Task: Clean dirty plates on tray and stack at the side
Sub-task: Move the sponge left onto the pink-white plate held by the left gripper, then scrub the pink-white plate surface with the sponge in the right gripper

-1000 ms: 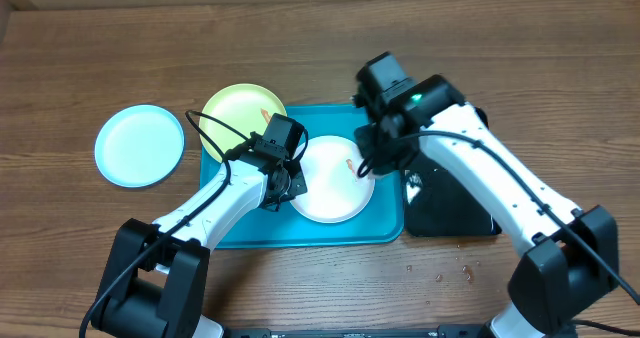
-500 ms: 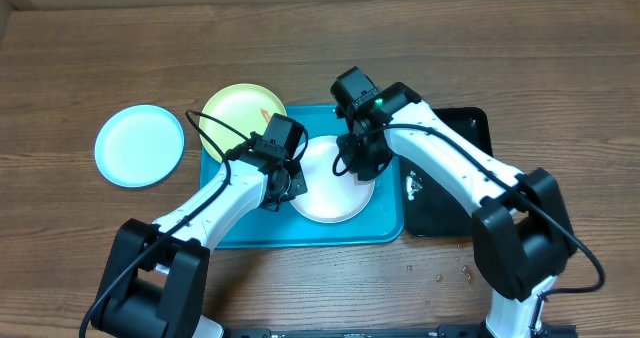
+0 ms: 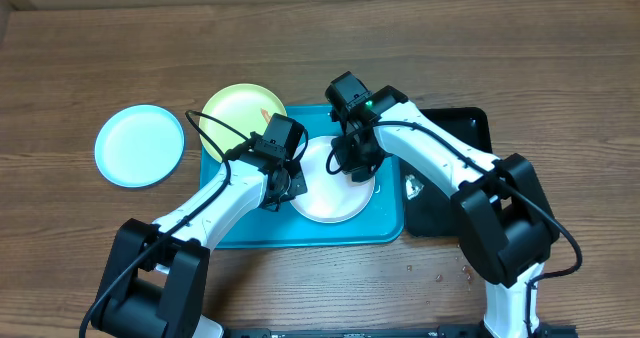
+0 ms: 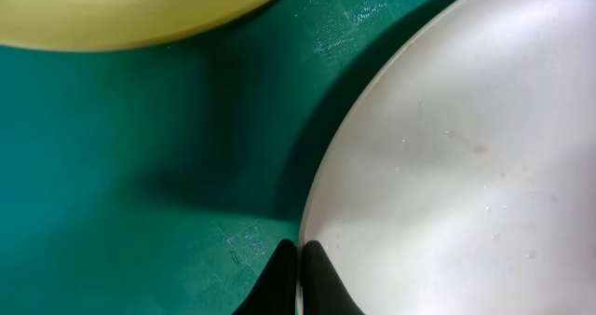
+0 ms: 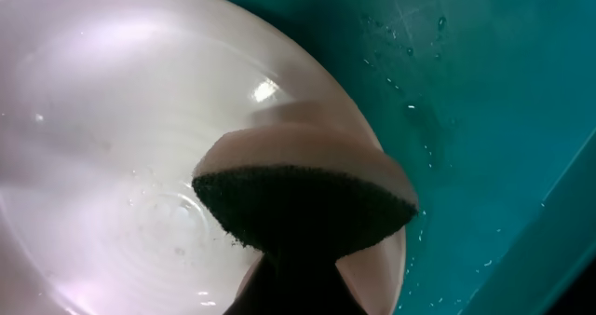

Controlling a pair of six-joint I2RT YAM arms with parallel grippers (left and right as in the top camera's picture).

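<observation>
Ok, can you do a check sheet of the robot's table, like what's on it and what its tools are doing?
Surface: brown wooden table, small specks front right.
Job's things: bright cyan-blue rectangular plastic tray holds the round white plastic plate; pale yellow-green round plate, orange smear on it, overlaps the tray's far left corner; light cyan round plate lies apart on the table.
Clutter: glossy black tray beside the blue one, small white bit on it.
Grippers: left tool shut on the white plate's rim; right tool shut on a tan sponge over that plate.
Cables: black cable loops over the yellow-green plate.
Surroundings: nothing seen.
</observation>
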